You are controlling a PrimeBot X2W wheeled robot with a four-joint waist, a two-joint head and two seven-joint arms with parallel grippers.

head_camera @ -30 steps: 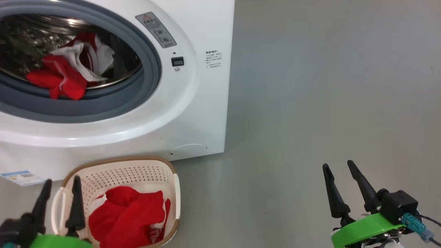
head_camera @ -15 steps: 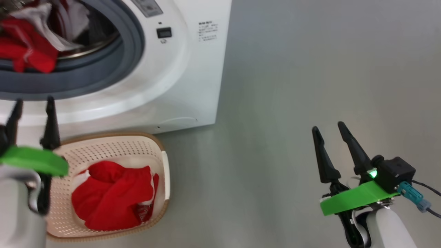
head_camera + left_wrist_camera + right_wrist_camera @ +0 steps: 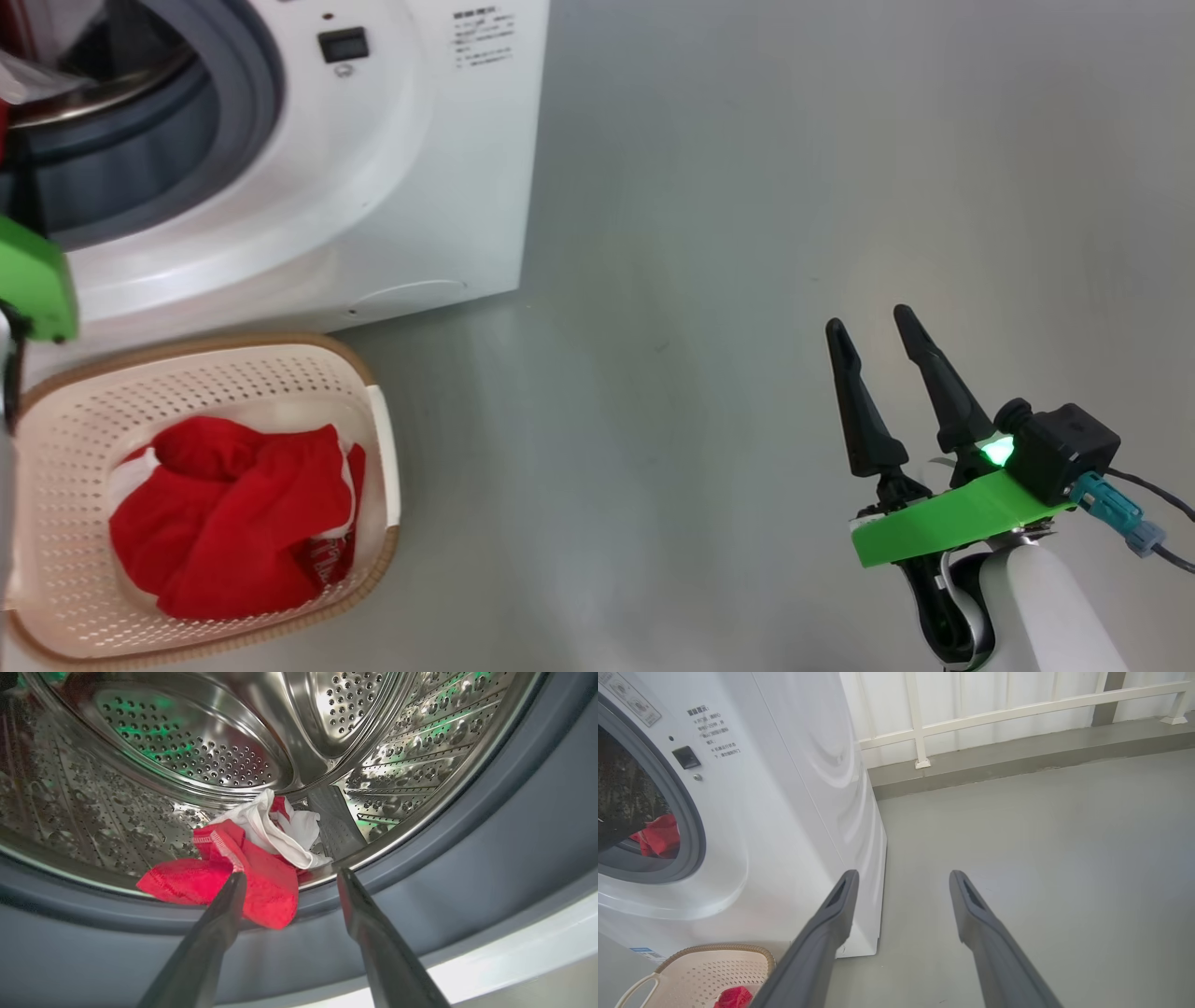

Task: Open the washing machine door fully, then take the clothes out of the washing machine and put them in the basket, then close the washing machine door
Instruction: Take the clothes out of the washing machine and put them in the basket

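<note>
Left gripper [image 3: 290,873]: jaws wide, nothing between them, tips at the mouth of the washing machine [image 3: 448,187]. Clothes [image 3: 271,891] are a red bundle with white fabric on top. They lie low in the drum [image 3: 187,742] and spill over its front lip onto the grey rubber ring [image 3: 467,868]. The red hem sits right at the view-left fingertip and reaches into the gap between the jaws (touching or not, can't tell). The other fingertip is at the drum's lip edge, with white fabric just beyond it on the inner side. The ring runs under both fingers and broadens past the view-right finger. Ahead of the tips and above the bundle, the drum is deep and open. Right gripper [image 3: 868,319]: jaws wide too, empty, over bare floor [image 3: 747,233], well apart from the machine. In its wrist view the machine's front corner edge stands just beyond the view-left fingertip. Open floor runs ahead of and to the right of those jaws, up to a kerb and a white railing [image 3: 1017,709]. Basket [image 3: 233,373] sits on the floor just in front of the machine, below the opening and well to the left of the right jaws. A red garment [image 3: 233,513] is heaped inside it, below the brown rim.
</note>
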